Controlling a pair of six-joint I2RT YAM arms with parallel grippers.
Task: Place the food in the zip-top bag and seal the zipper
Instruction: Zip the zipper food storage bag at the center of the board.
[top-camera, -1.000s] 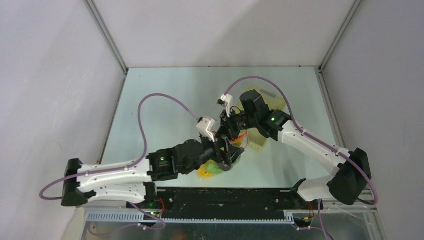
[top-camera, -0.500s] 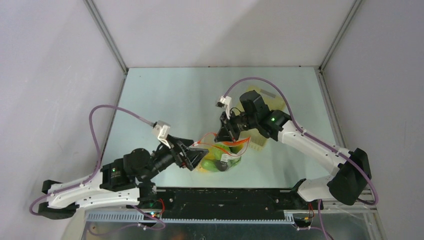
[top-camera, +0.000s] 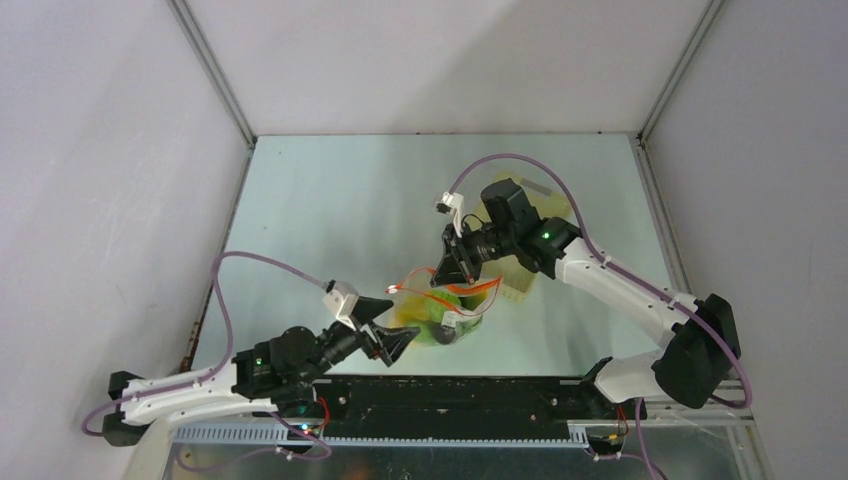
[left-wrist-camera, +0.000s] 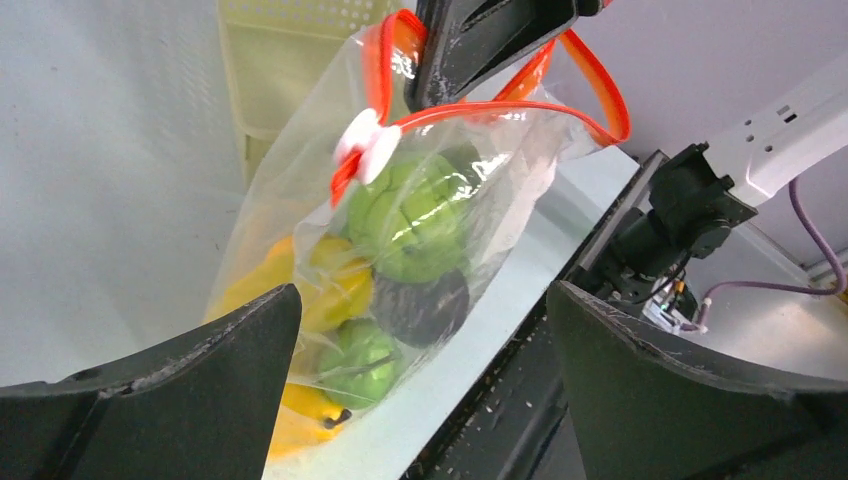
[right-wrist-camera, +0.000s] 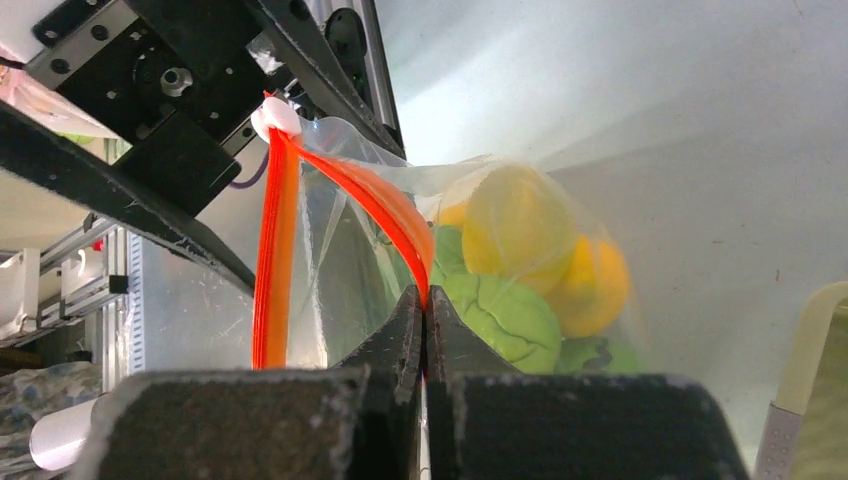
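We see the right gripper (right-wrist-camera: 424, 300) clenched on the zipper (right-wrist-camera: 272, 250), holding the zip-top bag (left-wrist-camera: 290, 190) up by its gaping mouth — the food (left-wrist-camera: 410, 215) is heaped inside. The left gripper (top-camera: 388, 326) is released, jaws wide, near the bag but apart from it.

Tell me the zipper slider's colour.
White slider on the red-orange zipper; clearest in the left wrist view.
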